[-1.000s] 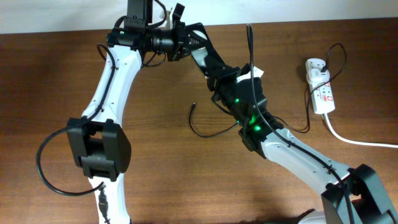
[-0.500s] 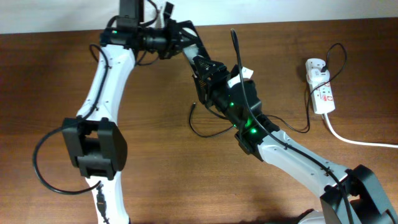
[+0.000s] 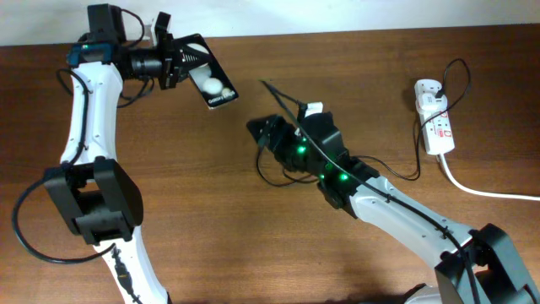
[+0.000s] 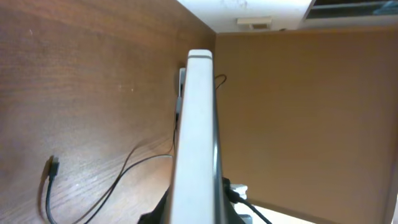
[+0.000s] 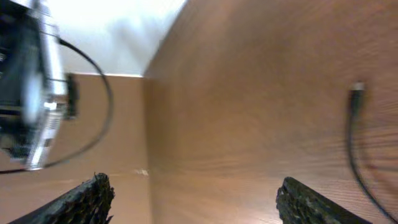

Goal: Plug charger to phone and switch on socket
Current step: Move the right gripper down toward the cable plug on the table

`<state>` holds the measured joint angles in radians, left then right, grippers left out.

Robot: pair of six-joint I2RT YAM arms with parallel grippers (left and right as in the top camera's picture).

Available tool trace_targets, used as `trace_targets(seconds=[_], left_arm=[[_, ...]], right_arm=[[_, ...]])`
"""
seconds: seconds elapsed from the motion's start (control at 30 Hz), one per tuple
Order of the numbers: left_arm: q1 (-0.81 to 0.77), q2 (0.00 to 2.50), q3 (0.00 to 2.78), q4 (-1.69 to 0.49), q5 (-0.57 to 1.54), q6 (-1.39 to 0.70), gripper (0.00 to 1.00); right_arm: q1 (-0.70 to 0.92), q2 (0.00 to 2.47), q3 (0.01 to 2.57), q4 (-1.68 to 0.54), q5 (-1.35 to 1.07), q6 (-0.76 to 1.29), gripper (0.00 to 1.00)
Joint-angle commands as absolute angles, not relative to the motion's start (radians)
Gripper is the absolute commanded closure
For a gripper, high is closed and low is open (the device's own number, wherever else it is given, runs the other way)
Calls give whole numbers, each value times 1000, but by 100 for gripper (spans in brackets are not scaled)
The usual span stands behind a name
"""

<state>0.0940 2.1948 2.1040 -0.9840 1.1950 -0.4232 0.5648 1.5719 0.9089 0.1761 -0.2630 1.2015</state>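
My left gripper (image 3: pixel 179 64) is shut on the black phone (image 3: pixel 208 82) and holds it in the air at the back left, glossy screen up. The left wrist view shows the phone (image 4: pixel 199 130) edge-on between the fingers. My right gripper (image 3: pixel 264 133) stands open and empty well above the table's middle; in its own view the right gripper (image 5: pixel 194 185) has bare wood between the fingers. The charger's black cable (image 3: pixel 272 180) loops below it, its connector tip (image 5: pixel 356 90) lying loose on the wood. The white socket (image 3: pixel 439 128) lies far right with the adapter (image 3: pixel 428 91) plugged in.
A thick white cord (image 3: pixel 485 191) runs from the socket off the right edge. The charger cable (image 3: pixel 456 72) arcs back above the socket. The table's far edge meets a pale wall (image 3: pixel 354 13).
My left arm has swung far left, carrying the phone away from the right gripper. The right gripper has opened wide and moved down and left, closer to the cable tip.
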Motion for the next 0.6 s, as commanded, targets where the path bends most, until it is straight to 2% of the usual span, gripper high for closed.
trace_targets(seconds=[0.0, 0.07, 0.27, 0.33, 0.47, 0.57], left_arm=[[94, 2193, 2103, -1066, 1247, -265, 100], [95, 2193, 2103, -1128, 1247, -201, 100], [94, 2193, 2103, -1258, 1201, -20, 100], [94, 2193, 2103, -1281, 1184, 7, 100], [94, 2193, 2103, -1342, 1181, 93, 100], [95, 2193, 2103, -1375, 1181, 123, 100]], right_arm=[[568, 1560, 915, 81, -356, 1002, 11], [568, 1560, 915, 14, -416, 878, 11], [568, 1560, 915, -186, -419, 708, 12], [568, 1560, 915, -226, -418, 677, 12], [568, 1560, 915, -305, -415, 632, 20], [568, 1560, 915, -344, -415, 631, 21]])
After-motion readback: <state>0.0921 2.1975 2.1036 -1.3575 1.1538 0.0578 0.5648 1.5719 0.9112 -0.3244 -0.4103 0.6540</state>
